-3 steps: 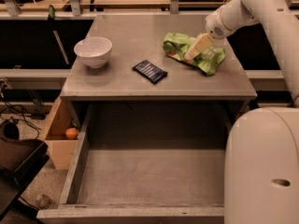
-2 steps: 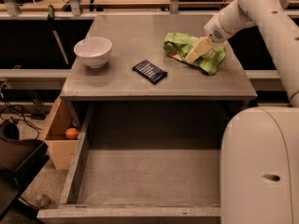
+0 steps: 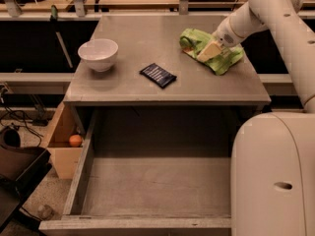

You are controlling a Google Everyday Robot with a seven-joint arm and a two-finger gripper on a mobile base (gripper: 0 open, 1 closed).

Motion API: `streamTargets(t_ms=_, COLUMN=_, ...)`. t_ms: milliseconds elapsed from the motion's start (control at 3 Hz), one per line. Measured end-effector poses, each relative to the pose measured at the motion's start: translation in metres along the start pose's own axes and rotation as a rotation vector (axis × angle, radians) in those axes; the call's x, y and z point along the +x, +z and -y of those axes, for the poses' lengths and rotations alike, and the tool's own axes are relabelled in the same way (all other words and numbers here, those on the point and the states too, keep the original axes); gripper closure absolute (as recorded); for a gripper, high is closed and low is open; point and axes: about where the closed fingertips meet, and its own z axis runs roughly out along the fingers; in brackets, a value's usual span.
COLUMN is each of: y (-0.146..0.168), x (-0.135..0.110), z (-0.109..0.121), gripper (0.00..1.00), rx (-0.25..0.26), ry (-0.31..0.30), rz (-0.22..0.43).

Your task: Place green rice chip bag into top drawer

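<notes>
The green rice chip bag [image 3: 224, 63], crumpled light green with an orange patch, lies on the grey tabletop [image 3: 162, 36] at the back right. My gripper [image 3: 208, 51] comes in from the right and sits down on the middle of the bag, touching it. The top drawer [image 3: 157, 181] is pulled out wide open below the table's front edge, and its bare grey bottom holds nothing.
A white bowl [image 3: 98, 54] stands at the table's left. A small flat dark-blue packet [image 3: 158, 75] lies near the table's middle front. A wooden box with an orange ball [image 3: 75, 140] sits on the floor at the left. My white base [image 3: 273, 176] fills the lower right.
The gripper stays on the bag at about the same place; the arm has shifted slightly. The bag has shifted a little to the right; the bowl and packet have not moved.
</notes>
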Motion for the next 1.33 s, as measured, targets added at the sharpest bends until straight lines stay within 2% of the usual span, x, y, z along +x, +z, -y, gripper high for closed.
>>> streamTargets(t_ms=333, y=0.0036, x=0.0003, z=-0.0014, gripper=0.86, rx=-0.005, ry=0.0, rz=-0.001)
streamTargets(t_ms=667, y=0.0032, x=-0.0001, z=-0.0012, gripper=1.0, rx=-0.005, ry=0.0, rz=-0.001)
streamTargets(t_ms=1333, y=0.003, x=-0.0002, z=-0.0012, gripper=1.0, rx=-0.005, ry=0.0, rz=-0.001)
